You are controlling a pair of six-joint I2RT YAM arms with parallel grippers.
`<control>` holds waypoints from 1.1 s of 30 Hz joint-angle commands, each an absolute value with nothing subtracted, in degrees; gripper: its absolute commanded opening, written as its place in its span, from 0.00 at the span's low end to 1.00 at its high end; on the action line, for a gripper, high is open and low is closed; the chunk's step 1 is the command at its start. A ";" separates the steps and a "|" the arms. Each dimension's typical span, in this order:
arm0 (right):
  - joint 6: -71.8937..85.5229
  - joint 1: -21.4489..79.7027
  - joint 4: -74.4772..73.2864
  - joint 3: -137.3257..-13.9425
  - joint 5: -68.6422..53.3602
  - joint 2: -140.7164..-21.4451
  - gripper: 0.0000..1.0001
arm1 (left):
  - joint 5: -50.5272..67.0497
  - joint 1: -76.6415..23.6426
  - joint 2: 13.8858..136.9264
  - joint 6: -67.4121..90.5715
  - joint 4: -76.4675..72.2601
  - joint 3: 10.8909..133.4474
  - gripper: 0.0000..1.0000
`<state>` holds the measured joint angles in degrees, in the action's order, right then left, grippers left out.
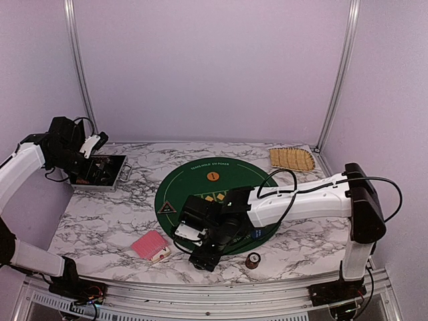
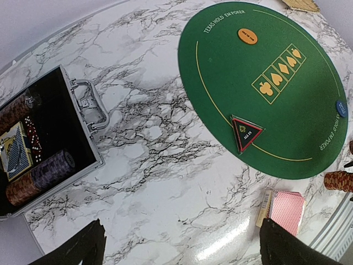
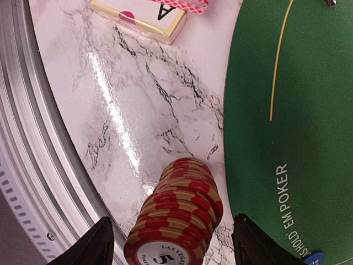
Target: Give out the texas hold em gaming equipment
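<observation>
Right wrist view has the red chip stack [image 3: 182, 199] standing on the marble [image 3: 138, 110] just off the mat [image 3: 298, 110], between the fingers of the right gripper [image 3: 172, 234]. The fingers are spread wide on either side and seem clear of it. This looks like one player's share at its seat, though whether it is being left or fetched cannot be told. The chips are red and cream, the top one marked 5, and the column is slightly staggered, so a nudge could tip it. Red-backed cards [image 2: 287, 210] lie near. On the mat sit the triangle [image 2: 246, 131], orange button [image 2: 247, 36] and blue button [image 2: 341, 107], well apart, probably as seat markers. The left gripper [image 2: 181, 237] hangs wide and empty over marble, between the mat and the case [image 2: 55, 187], where more chips lie.
</observation>
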<state>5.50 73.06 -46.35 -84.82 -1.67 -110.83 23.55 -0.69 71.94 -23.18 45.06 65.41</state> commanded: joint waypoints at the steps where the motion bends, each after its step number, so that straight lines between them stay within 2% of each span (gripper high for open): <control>1: 4.75 72.32 -44.16 -86.49 -2.44 -111.53 0.71 | 24.19 -0.36 70.66 -23.25 46.58 66.62 0.99; 18: 4.48 70.47 -42.32 -85.72 -3.88 -112.30 0.55 | 23.83 -0.40 70.97 -23.36 46.58 66.80 0.99; 24: 4.61 70.47 -42.18 -84.73 -5.18 -111.72 0.55 | 23.80 -0.42 71.04 -23.38 46.57 67.02 0.99; 29: 4.82 70.62 -42.01 -83.30 -5.42 -110.62 0.60 | 23.95 -0.44 71.32 -23.38 46.53 67.06 0.99; 33: 5.17 70.58 -41.78 -82.64 -4.90 -110.19 0.60 | 24.01 -0.43 71.37 -23.36 46.58 67.19 0.99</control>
